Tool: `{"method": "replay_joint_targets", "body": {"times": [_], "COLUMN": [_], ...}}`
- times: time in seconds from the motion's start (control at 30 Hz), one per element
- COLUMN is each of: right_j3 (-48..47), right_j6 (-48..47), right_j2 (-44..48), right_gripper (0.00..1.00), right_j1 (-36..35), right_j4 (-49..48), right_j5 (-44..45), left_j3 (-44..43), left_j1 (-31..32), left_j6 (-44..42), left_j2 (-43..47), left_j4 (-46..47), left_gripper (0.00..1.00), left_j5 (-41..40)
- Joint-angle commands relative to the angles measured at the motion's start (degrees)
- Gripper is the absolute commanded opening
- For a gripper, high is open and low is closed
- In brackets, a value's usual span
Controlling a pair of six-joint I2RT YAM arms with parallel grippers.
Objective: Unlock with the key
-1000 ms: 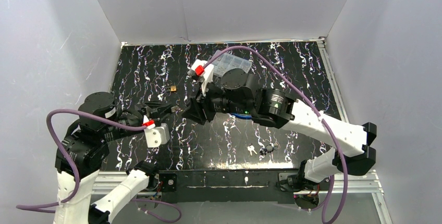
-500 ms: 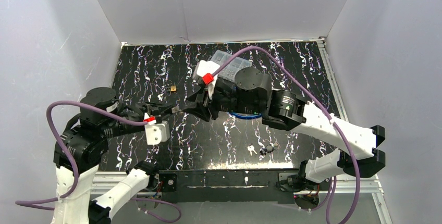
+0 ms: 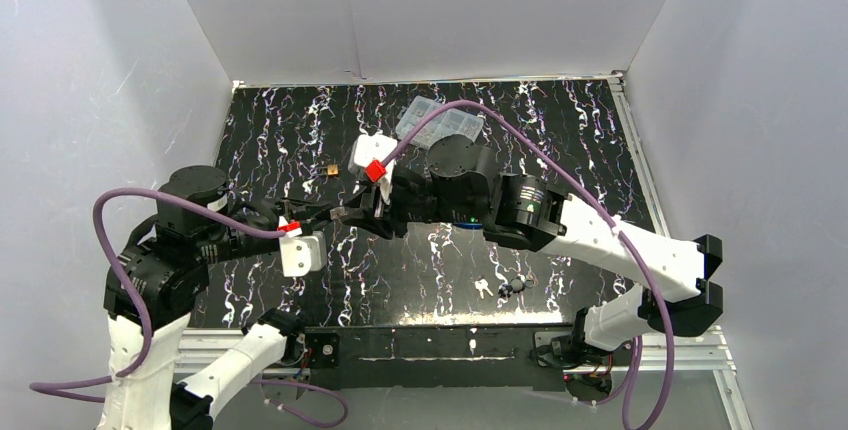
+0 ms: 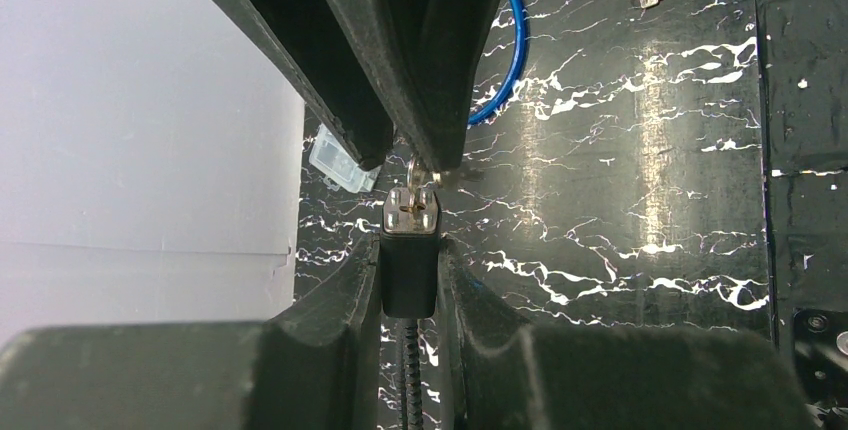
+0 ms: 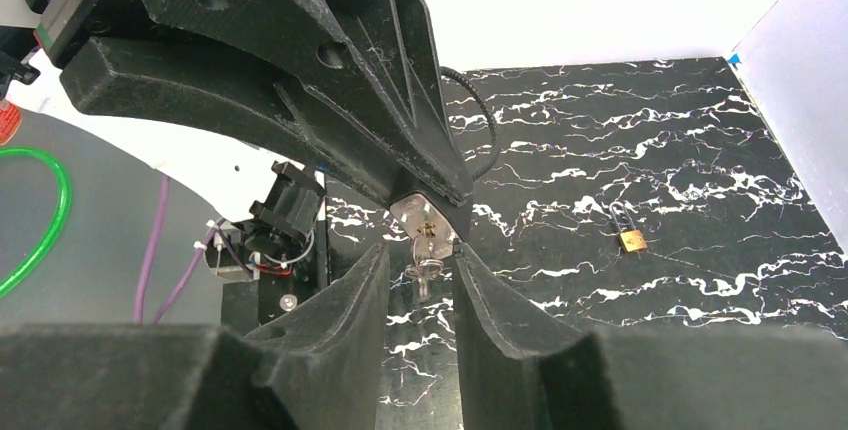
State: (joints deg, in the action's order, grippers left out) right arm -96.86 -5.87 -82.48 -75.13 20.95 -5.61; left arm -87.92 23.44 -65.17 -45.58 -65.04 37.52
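My left gripper (image 4: 411, 245) is shut on a black lock (image 4: 410, 275) with a silver keyhole face (image 4: 411, 212), held up off the table. A braided cable runs back from the lock. A small key (image 5: 422, 268) on a ring hangs at the keyhole face (image 5: 425, 222). My right gripper (image 5: 421, 247) faces the left one, its fingers on either side of the key with a visible gap on one side. In the top view both grippers, left (image 3: 335, 213) and right (image 3: 362, 212), meet tip to tip over the mat's left middle.
A small brass padlock (image 3: 331, 169) lies on the black marbled mat behind the grippers. Loose keys (image 3: 484, 287) and a dark object (image 3: 516, 284) lie near the front. A clear plastic box (image 3: 438, 120) sits at the back, a blue cable loop (image 4: 513, 60) under the right arm.
The right gripper has swung left and come up to the lock's face, and its fingers have narrowed around the key. The left gripper keeps its hold on the lock.
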Motion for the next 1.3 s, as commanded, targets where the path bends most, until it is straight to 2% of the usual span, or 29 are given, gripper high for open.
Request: {"method": "replay_joint_targets", "body": {"times": [0.0, 0.27, 0.47, 0.57, 0.7, 0.8, 0.97, 1.27], "right_j3": [-3.17, -3.84, -4.24, -4.06, -2.87, -1.77, -1.72, -3.19], "right_j6": [-1.11, -1.57, -1.6, -1.59, -2.54, -3.73, -4.5, -3.9], "right_j2": [-0.69, -1.63, -1.59, -1.34, -0.26, 0.77, 1.22, -0.61], "right_gripper": [0.35, 0.28, 0.19, 0.2, 0.35, 0.41, 0.39, 0.26], "right_j1": [-0.28, -0.28, -0.28, -0.36, -0.69, -1.2, -1.85, -1.95], "right_j4": [-0.33, 0.71, 0.99, 0.89, 0.18, -1.19, -2.14, -0.1], "right_j5": [-0.48, 0.13, 0.89, 1.13, 2.74, 3.56, 3.85, 3.61], "left_j3": [-1.81, -2.59, -2.48, -2.07, -1.94, -1.9, -1.99, -2.19], "left_j1": [0.25, 0.21, 0.2, 0.25, 0.28, 0.23, 0.2, 0.27], "left_j6": [-0.38, -0.34, -0.36, -0.4, -0.4, -0.47, -0.62, -0.63], "left_j2": [-0.56, -0.97, -0.91, -0.67, -0.58, -0.69, -0.69, -0.49], "left_j4": [-0.53, -0.86, -0.95, -0.97, -1.12, -1.45, -1.6, -1.83], "left_gripper": [0.0, 0.0, 0.0, 0.0, 0.0, 0.0, 0.0, 0.0], "left_j5": [1.56, 1.68, 1.7, 1.63, 1.68, 1.64, 1.67, 1.5]}}
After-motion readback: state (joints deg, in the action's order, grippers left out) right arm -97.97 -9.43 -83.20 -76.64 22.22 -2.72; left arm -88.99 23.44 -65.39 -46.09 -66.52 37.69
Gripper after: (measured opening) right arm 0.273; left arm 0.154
